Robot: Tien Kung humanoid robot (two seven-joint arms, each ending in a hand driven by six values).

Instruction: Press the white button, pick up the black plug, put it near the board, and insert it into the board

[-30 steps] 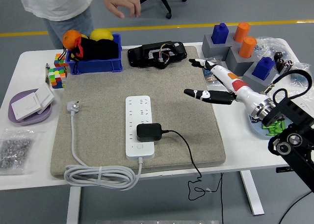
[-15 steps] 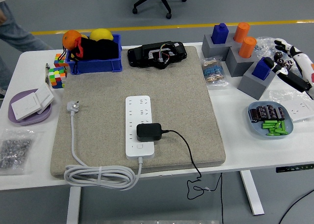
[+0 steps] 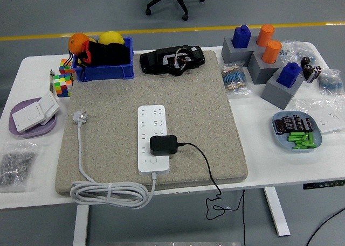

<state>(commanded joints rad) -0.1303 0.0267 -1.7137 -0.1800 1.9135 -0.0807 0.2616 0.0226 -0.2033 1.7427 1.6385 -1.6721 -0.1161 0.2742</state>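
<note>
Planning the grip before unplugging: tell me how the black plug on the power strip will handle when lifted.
The black plug looks like a stiff, blocky adapter, so it probably won't flex. Its smooth casing may be slippery. The thin black cable trails off the mat over the table's near edge and would likely drag behind it. It sits in the white power strip, which may lift too.

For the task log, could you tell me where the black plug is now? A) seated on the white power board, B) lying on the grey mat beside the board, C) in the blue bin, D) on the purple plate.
A: the black plug sits on the white power board, above its button, with its cable trailing right.
</note>
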